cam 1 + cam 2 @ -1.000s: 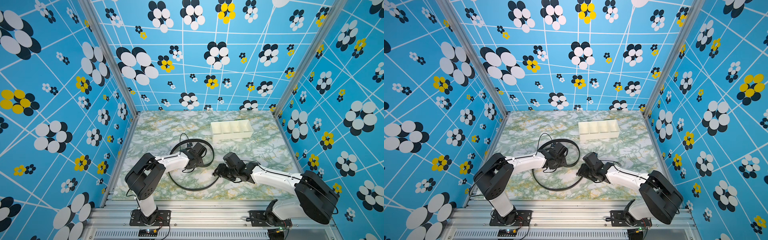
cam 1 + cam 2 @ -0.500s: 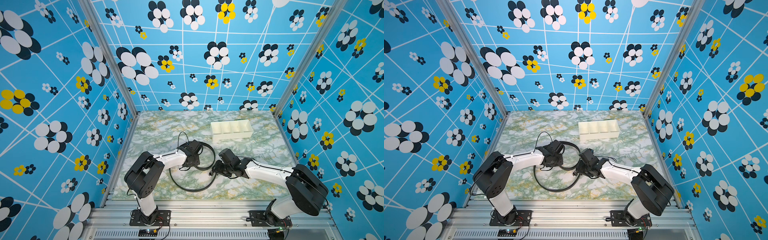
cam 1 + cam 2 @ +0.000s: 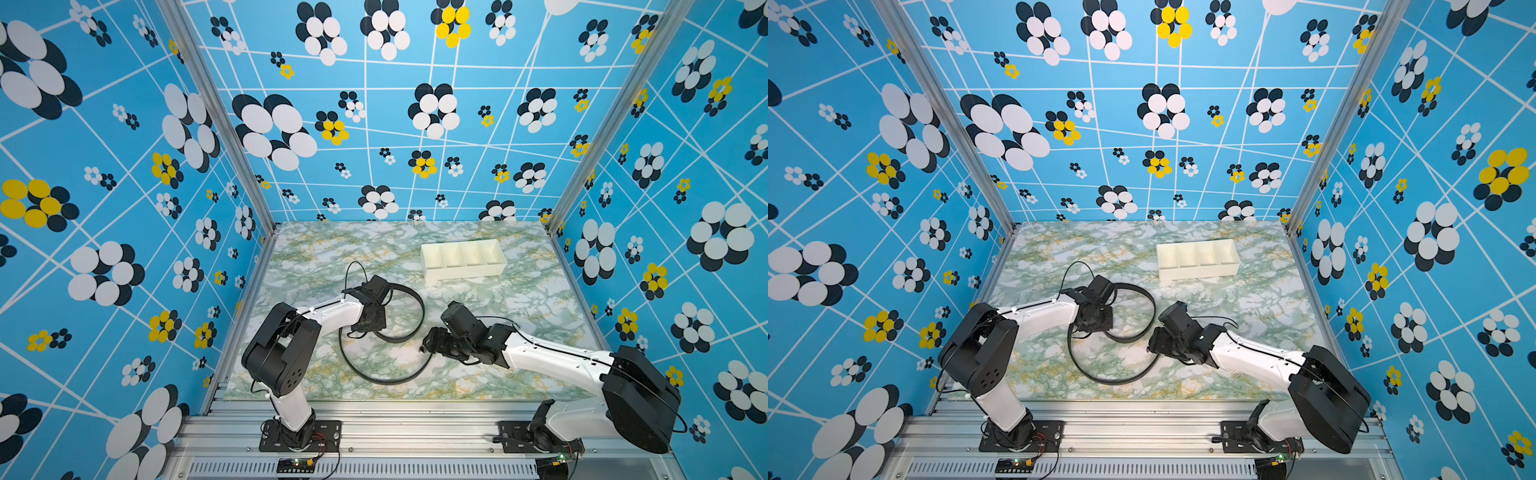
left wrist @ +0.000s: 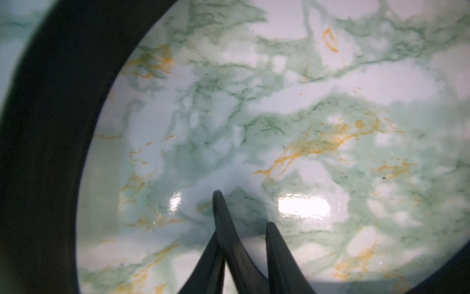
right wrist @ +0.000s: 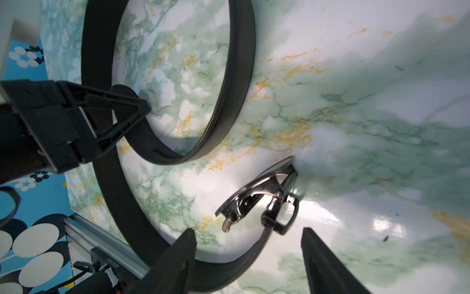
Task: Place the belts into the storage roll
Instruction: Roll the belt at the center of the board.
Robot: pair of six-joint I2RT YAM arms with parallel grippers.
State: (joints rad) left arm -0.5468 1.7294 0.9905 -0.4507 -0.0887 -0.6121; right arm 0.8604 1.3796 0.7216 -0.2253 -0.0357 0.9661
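Nearest you, the belt (image 3: 384, 381) sits on the marble table (image 3: 519, 332). The strap stands on edge and curls into two loops, the bigger one on your side (both top views show the same S-shape, (image 3: 1113, 380)).

The right gripper (image 5: 247, 230) is low at the right end of that near loop, with its jaws spread wide. The strap runs in between its two fingers, and the metal buckle (image 5: 269, 187) lies on the table just past the tips. You can't see either finger touching it.

The left gripper (image 4: 244, 208) is a bit further in, at the spot where the two loops meet. Its jaws are narrow and a sliver of table shows between the tips. The strap passes right at the fingers in the right wrist view, but you can't tell whether it's pinched.

The smaller loop arcs away beyond the left gripper.

The storage roll (image 3: 465, 272) is at the far right of the table, a cream tray with four compartments in a row. It is well apart from the belt and from both grippers.
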